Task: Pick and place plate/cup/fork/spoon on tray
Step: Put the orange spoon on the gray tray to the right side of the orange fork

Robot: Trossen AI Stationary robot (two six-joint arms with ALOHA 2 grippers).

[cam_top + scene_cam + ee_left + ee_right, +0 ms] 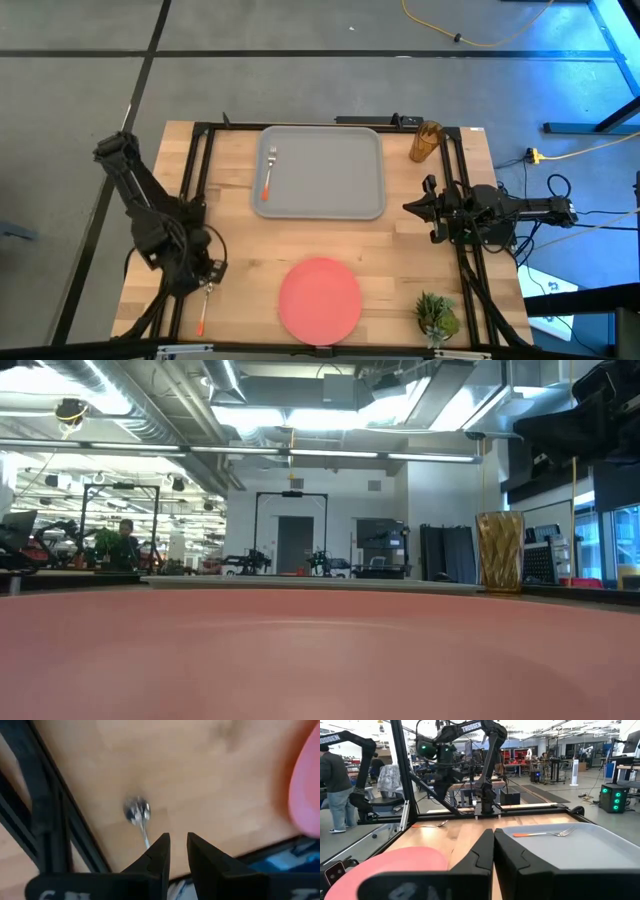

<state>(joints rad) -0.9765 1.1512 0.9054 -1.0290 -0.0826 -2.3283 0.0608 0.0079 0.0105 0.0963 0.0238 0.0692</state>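
Note:
The light-grey tray (335, 195) lies at the table's far middle, with the fork (269, 171) on its left part. The coral-red plate (320, 298) lies near the front edge. The amber cup (425, 141) stands upright right of the tray. The spoon (203, 308) lies flat on the table at the front left, its bowl (136, 811) toward the far side. My left gripper (178, 845) hovers over the spoon's bowl end (208, 288) with a narrow gap between its fingers. The spoon's handle runs beside and behind one finger (159, 854). My right gripper (412, 206) is shut and empty, right of the tray.
A small green plant (436, 314) stands at the front right corner. A black frame rail (190, 170) runs along the table's left side close to the spoon, and another (462, 250) along the right side. Bare wood lies between tray and plate.

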